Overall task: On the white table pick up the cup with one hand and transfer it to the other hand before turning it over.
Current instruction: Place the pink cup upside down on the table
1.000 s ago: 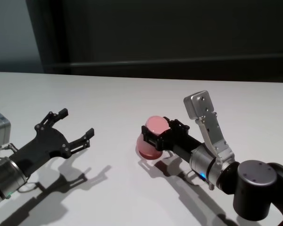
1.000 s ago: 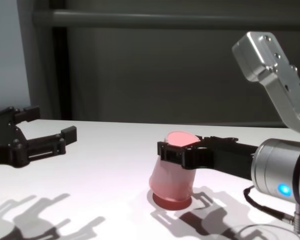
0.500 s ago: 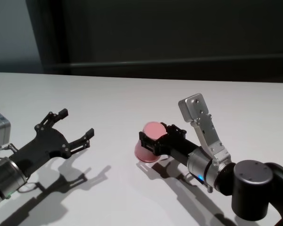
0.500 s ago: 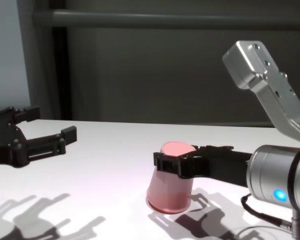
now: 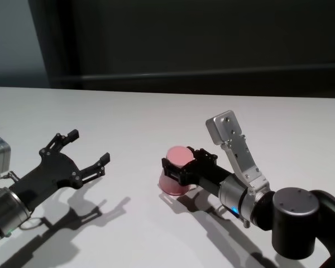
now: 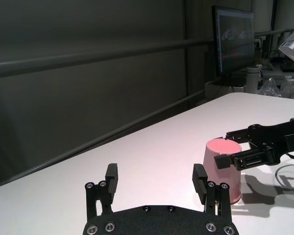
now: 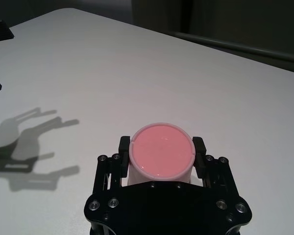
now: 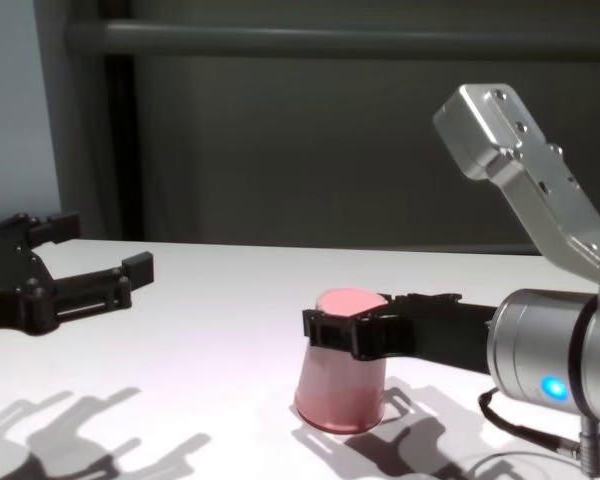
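Right gripper (image 5: 178, 166) is closed on the cup (image 5: 175, 177), one finger on each side of it near its upper end, as the right wrist view shows, with the black fingers (image 7: 123, 145) pressed against the pink wall. That cup stands upside down on the white table (image 5: 156, 117), its wide rim on the surface and its flat base facing up, upright rather than tilted. It sits near the middle of the table, in front of the right arm. Well apart from it, the left gripper (image 5: 82, 149) hangs well above the table with its fingers (image 6: 111, 178) spread wide and nothing between them, pointing toward the cup. Both arms throw soft shadows onto the tabletop.
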Robot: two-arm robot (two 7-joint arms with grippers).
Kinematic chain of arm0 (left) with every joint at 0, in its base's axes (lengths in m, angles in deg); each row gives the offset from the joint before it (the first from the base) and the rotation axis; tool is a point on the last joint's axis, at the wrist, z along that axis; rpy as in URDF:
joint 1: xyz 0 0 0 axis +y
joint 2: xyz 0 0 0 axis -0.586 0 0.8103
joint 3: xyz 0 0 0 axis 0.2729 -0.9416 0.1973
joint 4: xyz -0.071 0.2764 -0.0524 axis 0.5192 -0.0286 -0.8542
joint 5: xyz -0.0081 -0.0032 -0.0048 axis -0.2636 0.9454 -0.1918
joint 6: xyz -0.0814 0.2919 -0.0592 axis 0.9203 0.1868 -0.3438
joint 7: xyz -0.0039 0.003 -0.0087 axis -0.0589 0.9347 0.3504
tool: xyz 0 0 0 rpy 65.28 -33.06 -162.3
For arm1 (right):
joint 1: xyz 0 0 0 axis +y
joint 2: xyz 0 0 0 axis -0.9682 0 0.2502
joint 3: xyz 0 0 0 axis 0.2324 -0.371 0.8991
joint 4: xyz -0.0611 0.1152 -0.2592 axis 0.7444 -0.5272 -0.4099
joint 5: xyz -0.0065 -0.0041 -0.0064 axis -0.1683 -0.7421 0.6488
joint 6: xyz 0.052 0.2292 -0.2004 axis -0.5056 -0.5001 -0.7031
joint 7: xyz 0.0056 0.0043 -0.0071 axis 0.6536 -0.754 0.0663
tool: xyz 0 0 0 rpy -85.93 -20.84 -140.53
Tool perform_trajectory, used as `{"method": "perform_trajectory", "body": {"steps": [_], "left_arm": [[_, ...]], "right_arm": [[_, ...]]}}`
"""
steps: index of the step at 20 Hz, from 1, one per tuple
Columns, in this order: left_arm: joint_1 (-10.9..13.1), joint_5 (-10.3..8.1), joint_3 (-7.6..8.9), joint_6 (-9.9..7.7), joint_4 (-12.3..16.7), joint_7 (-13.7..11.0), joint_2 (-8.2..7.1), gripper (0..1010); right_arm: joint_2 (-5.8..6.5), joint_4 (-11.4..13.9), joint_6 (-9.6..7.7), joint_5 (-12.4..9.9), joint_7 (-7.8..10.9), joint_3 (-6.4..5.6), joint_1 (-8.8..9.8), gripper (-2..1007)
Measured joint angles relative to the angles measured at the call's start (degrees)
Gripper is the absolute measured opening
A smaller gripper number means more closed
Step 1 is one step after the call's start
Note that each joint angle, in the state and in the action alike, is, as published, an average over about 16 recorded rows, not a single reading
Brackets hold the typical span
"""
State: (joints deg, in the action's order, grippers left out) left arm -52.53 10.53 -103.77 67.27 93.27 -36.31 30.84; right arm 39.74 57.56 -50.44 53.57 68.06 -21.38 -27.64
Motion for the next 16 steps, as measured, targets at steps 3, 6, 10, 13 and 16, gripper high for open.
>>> {"method": "perform_trajectory", "body": {"steps": [3, 6, 10, 13, 16], "left_arm": [[0.0, 0.0, 0.0, 0.0, 0.0, 0.0, 0.0, 1001], [0.0, 0.0, 0.0, 0.0, 0.0, 0.0, 0.0, 1001], [0.0, 0.0, 0.0, 0.0, 0.0, 0.0, 0.0, 1001], [0.0, 0.0, 0.0, 0.0, 0.0, 0.0, 0.0, 1001], [0.0, 0.0, 0.0, 0.0, 0.0, 0.0, 0.0, 1001]], "right_arm": [[-0.1, 0.0, -0.31, 0.2, 0.12, -0.07, -0.02, 744], [-0.17, 0.0, -0.5, 0.2, 0.2, -0.12, -0.01, 772], [-0.19, 0.0, -0.57, 0.2, 0.2, -0.15, 0.0, 833], [-0.16, 0.0, -0.55, 0.2, 0.18, -0.13, 0.0, 882], [-0.13, 0.0, -0.51, 0.2, 0.15, -0.11, 0.01, 932]]}}
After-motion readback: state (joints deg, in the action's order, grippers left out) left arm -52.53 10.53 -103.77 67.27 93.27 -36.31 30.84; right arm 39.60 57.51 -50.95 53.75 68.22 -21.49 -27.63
